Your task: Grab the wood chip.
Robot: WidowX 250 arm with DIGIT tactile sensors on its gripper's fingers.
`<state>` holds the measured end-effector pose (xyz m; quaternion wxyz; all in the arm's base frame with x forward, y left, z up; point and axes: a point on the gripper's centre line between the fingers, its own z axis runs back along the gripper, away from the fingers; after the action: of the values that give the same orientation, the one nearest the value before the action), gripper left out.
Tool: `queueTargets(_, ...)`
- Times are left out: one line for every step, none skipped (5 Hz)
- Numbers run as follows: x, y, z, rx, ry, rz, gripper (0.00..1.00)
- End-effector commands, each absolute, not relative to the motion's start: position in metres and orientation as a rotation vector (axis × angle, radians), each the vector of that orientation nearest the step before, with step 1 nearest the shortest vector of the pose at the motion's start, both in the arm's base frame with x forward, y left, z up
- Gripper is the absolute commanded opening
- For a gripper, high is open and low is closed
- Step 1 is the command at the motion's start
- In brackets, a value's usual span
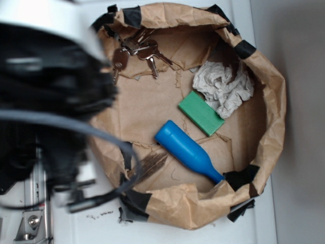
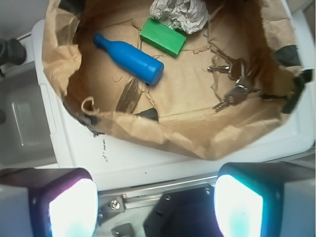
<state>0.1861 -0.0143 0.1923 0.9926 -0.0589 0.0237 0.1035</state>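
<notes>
inside the crumpled brown paper nest (image 2: 163,133), near its rim, the wood chip (image 2: 128,95) lies flat on the paper floor, just beside the fat end of the blue bottle (image 2: 129,58); in the exterior view the wood chip (image 1: 150,165) sits below the bottle's base, close to a black tape patch (image 1: 133,203). a green block (image 2: 163,36), a wad of crumpled white paper (image 2: 178,13) and a bunch of keys (image 2: 236,86) share the nest, all well apart from the chip. the whole nest rests on a white tabletop (image 2: 148,163).

the end effector (image 2: 153,205) hangs outside the nest over the tabletop edge, its two fingers (image 2: 71,207) spread wide with nothing between them.

the chip looks thin, light and stiff, likely brittle along its grain. lying flat, it offers little height to pinch, so i judge the best hold is across its narrow width near the middle, with the fingers pressed down into the yielding paper. risks: snagging torn paper flaps, nudging the bottle, or flicking the light sliver away.
</notes>
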Motion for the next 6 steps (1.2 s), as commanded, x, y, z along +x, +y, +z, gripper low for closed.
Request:
queueTargets(0.208, -0.013, 0.152, -0.137, 0.137, 0.507, 1.00)
queueTargets(0.226, -0.024, 0.129, -0.203, 0.165, 0.533, 1.00)
queueTargets(0.241, -0.030, 0.110, -0.187, 0.161, 0.523, 1.00)
queueTargets(0.249, -0.037, 0.086, -0.199, 0.175, 0.517, 1.00)
queueTargets(0.246, -0.058, 0.064, -0.203, 0.215, 0.479, 1.00)
queueTargets(0.235, -0.087, 0.043, -0.187, 0.230, 0.434, 1.00)
